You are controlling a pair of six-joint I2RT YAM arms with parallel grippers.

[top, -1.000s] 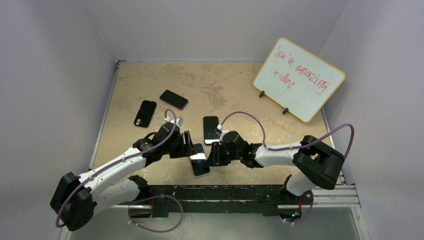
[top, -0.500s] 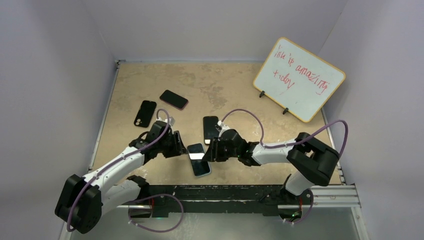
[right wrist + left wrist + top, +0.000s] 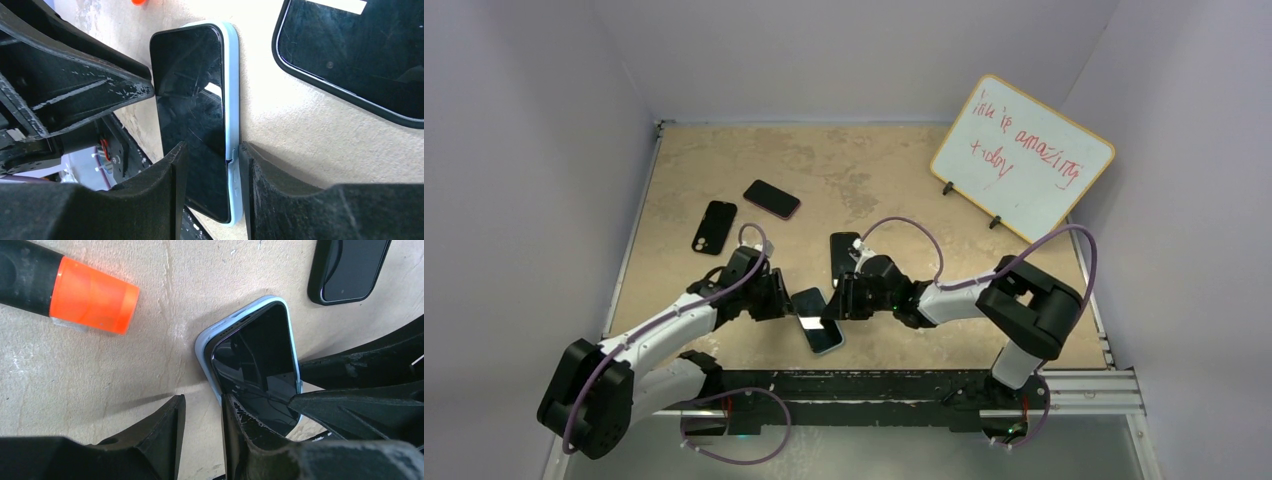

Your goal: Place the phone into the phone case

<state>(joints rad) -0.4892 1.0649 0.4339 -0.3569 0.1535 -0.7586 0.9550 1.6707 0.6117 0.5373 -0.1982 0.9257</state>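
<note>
- In the pale blue phone case [image 3: 233, 85], which lies flat on the tan surface [image 3: 894, 170], the phone [image 3: 260, 360] sits screen up with its glass dark. The case's rim shows along one long edge and round one short end. Whether the phone is pressed fully home I cannot tell.
- Over the case's long edge on the left arm's side, the left end effector [image 3: 202, 402] stands at a narrow gap. One finger is on the bare surface just beside the case and the other is over the screen. A strip of surface shows between them, and nothing is clamped.
- Over the case's opposite long edge, the right end effector [image 3: 212, 150] is partway apart. One finger is over the screen and the other is just outside the case's side wall. It grips nothing that I can make out.
- Near the case on the left arm's side lies a black rod [image 3: 30, 277] with an orange end, seen only from the wrists.
- Just beyond the case, away from the arm bases, a second phone [image 3: 842, 245] lies flat, partly hidden by the right arm.
- Farther beyond the case, toward the left arm's side, lie a black slab [image 3: 714, 227] with a camera cut-out and a pink-rimmed phone [image 3: 772, 198], apart from each other.
- Well apart from the case, toward the far right corner, a whiteboard [image 3: 1021, 157] stands tilted, with red handwriting on it.
</note>
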